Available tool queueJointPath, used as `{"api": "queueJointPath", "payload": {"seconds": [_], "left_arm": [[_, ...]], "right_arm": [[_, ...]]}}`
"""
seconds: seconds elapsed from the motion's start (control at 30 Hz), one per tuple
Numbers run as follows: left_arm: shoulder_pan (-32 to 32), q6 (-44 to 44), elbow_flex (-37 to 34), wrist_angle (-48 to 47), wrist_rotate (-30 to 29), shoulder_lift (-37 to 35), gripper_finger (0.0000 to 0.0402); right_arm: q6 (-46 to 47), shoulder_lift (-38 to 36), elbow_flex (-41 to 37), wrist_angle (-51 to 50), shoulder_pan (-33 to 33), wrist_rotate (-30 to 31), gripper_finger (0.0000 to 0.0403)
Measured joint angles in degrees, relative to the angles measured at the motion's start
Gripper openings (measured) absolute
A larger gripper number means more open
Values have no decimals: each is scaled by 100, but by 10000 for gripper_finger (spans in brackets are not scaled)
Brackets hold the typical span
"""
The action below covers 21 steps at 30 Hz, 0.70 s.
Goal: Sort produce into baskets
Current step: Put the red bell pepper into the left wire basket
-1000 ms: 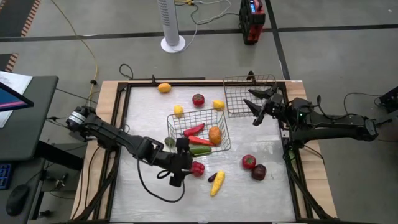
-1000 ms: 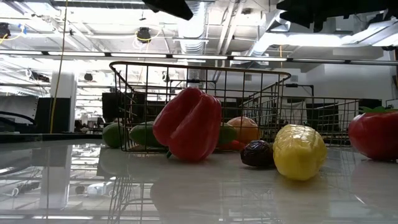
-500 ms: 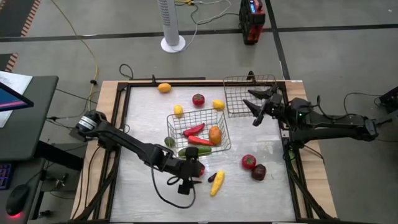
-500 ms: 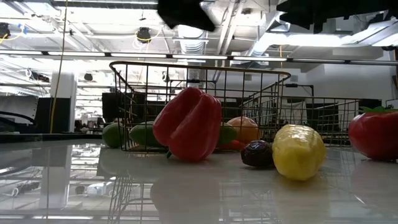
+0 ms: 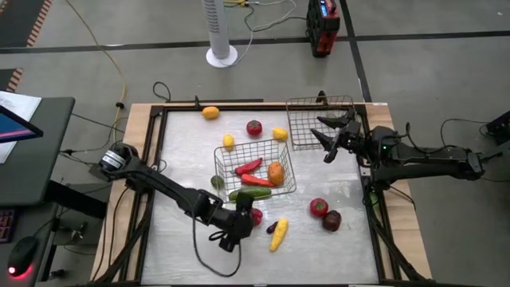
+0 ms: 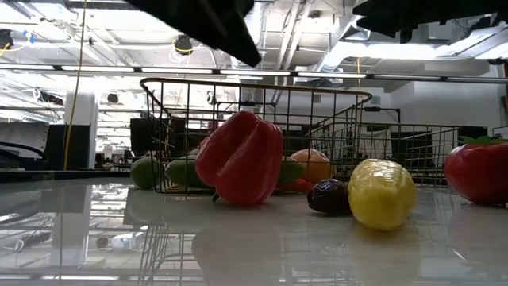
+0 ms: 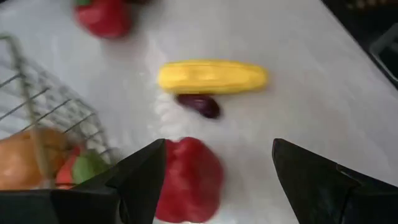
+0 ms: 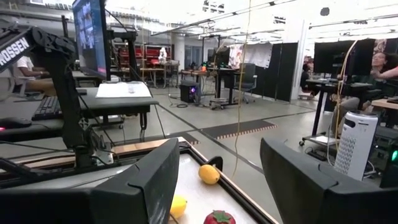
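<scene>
While the red pepper [image 5: 255, 214] sits lower centre of the high view, just below the middle basket [image 5: 224, 155], the left gripper [image 5: 241, 221] is right over it w/ fingers [image 7: 311, 180] spread wide. In the left wrist view the pepper [image 7: 188, 180] lies between them, closer to one finger; can't tell if it's touching. Pepper is glossy, lumpy, plastic-looking.

Just right of it: a yellow corn [image 5: 278, 234], ribbed and oblong, w/ a small dark purple piece [image 5: 272, 227] beside it. Further right, a red tomato [image 5: 319, 207] and a dark round piece [image 5: 331, 221].

The middle basket is thin wire grid, square, holding a long red pepper [image 5: 249, 166], an orange piece [image 5: 276, 172] and a green cucumber [image 5: 255, 193]. Second basket [image 5: 307, 119] is upper right, same wire mesh.

Right gripper [image 5: 329, 140] is at the upper right beside that basket, fingers partly open, nothing in them.

Only readable text: "NOSSEN" on a stand [image 8: 28, 46], upper left of the right wrist view. Table [image 5: 191, 159] is pale and shiny.
</scene>
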Motion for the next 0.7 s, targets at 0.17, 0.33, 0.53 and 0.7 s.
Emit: {"api": "queueJointPath", "payload": {"seconds": [0.17, 0.33, 0.53, 0.7], "left_arm": [[-209, 323, -4, -56, -472, 0, 271], [-283, 272, -4, -84, -800, 0, 256], [-401, 282, -4, -35, -1378, -2, 248], [-307, 435, -4, 105, -1139, -4, 248]], "right_arm": [[4, -2, 0, -5, 0, 0, 253], [46, -1, 0, -8, 0, 0, 253], [46, 0, 0, -8, 0, 0, 253], [57, 0, 0, -8, 0, 0, 253]]}}
